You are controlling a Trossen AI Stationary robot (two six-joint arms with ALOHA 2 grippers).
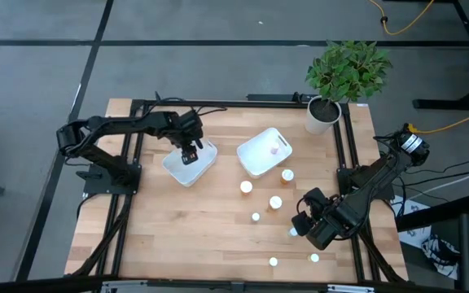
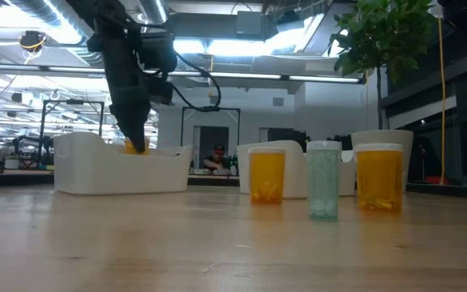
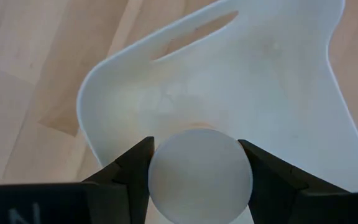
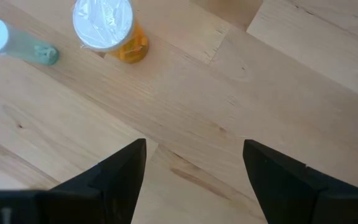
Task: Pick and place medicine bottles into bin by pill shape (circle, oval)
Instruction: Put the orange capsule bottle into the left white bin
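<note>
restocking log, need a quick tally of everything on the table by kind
loose medicine bottles on the table: 7
held bottle in the left gripper: 1
pinkish bottle in the right bin: 1
white bins, counting the left bin: 2
potted plant: 1
total: 12

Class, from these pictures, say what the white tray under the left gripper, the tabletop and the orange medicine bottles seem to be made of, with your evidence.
White tray: likely matte moulded plastic; smooth curved walls and a handle slot. Tabletop: wood, shown by pale planks with grain and seams. Orange medicine bottles: probably translucent plastic, since pills show through. The left gripper holds one by its orange body.
</note>
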